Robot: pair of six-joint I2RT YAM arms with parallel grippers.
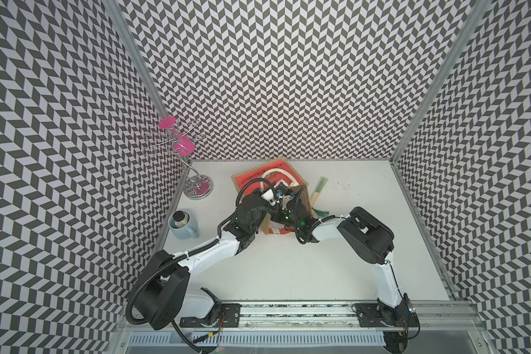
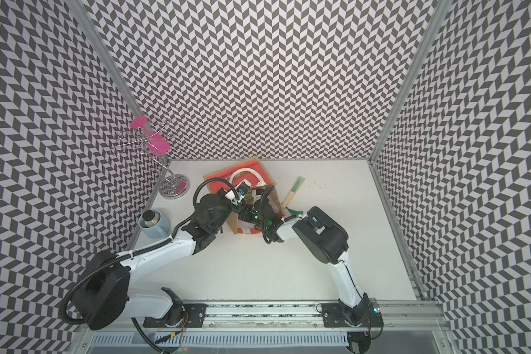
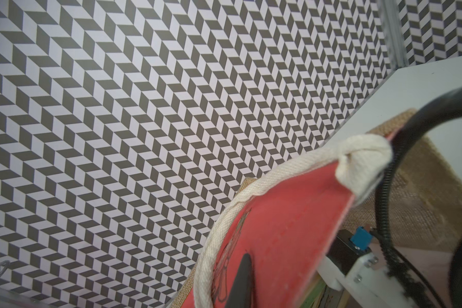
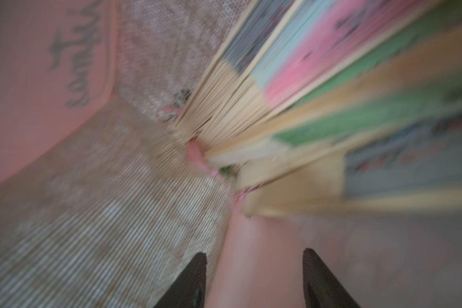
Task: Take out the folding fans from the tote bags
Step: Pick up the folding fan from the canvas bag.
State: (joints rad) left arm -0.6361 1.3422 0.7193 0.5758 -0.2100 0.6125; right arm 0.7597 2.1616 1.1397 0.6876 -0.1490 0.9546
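The tote bag (image 1: 258, 177) (image 2: 219, 179) lies on its side at the back middle of the table, red-orange panel up, cream handle (image 3: 224, 213) looped over it. My left gripper (image 3: 247, 264) is shut on the edge of that red panel (image 3: 291, 226); one black finger lies on the panel and the other is hidden behind it. My right gripper (image 4: 254, 252) is inside the bag, open, with nothing between its fingers. Just ahead of it, several closed folding fans (image 4: 304, 106) lie stacked against the jute wall (image 4: 104, 213). One more fan (image 1: 319, 188) (image 2: 293, 190) with a green tassel lies on the table right of the bag.
A wire stand with pink discs (image 1: 196, 187) is at the back left. A pale blue mug holding a jar (image 1: 183, 225) sits near the left wall. Chevron-patterned walls close in three sides, and the arm bases are mounted on a rail (image 1: 288, 309) at the front edge.
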